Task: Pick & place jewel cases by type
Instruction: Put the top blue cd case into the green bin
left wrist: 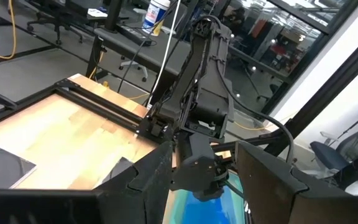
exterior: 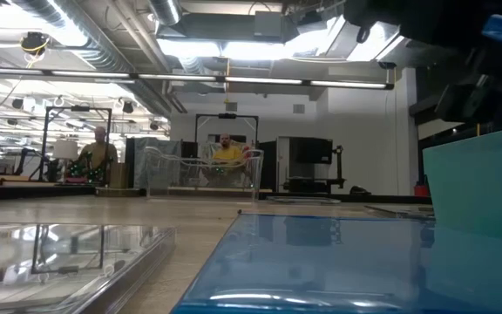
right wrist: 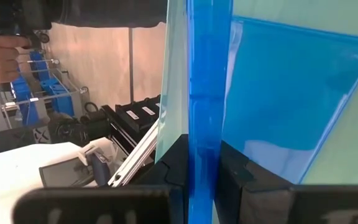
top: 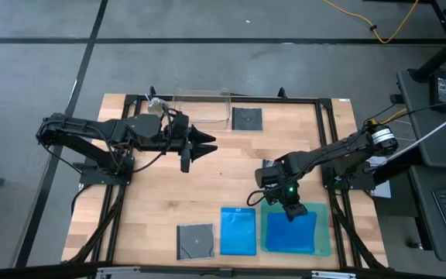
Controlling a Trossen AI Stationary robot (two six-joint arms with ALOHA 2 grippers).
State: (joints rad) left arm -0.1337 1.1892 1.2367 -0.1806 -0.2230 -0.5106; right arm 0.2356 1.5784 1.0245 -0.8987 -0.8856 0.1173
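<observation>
My right gripper [top: 293, 211] points down over the green tray [top: 324, 242] at the near right and is shut on a bright blue jewel case [right wrist: 209, 74], seen edge-on. Another blue case [top: 289, 232] lies flat in the tray. A third blue case [top: 238, 231] and a dark grey square case [top: 195, 240] lie flat on the table to the tray's left. A second dark case [top: 247, 118] lies by the far edge. My left gripper [top: 206, 144] hovers open over the table's middle left, holding nothing. My right gripper pinches the blue case between its two fingers [right wrist: 235, 168], which sit on its two flat faces at one edge [right wrist: 207, 146]. The fingers come from above, pointing down. The case is held tilted below them over the tray; whether its lower end touches the tray I cannot tell.
A clear plastic tub [top: 201, 108] stands at the far edge beside the dark case. Black frame rails [top: 327, 147] run along the table's sides. Bare wood [top: 169, 194] lies between the two arms. People sit in the room beyond the table [exterior: 227, 153].
</observation>
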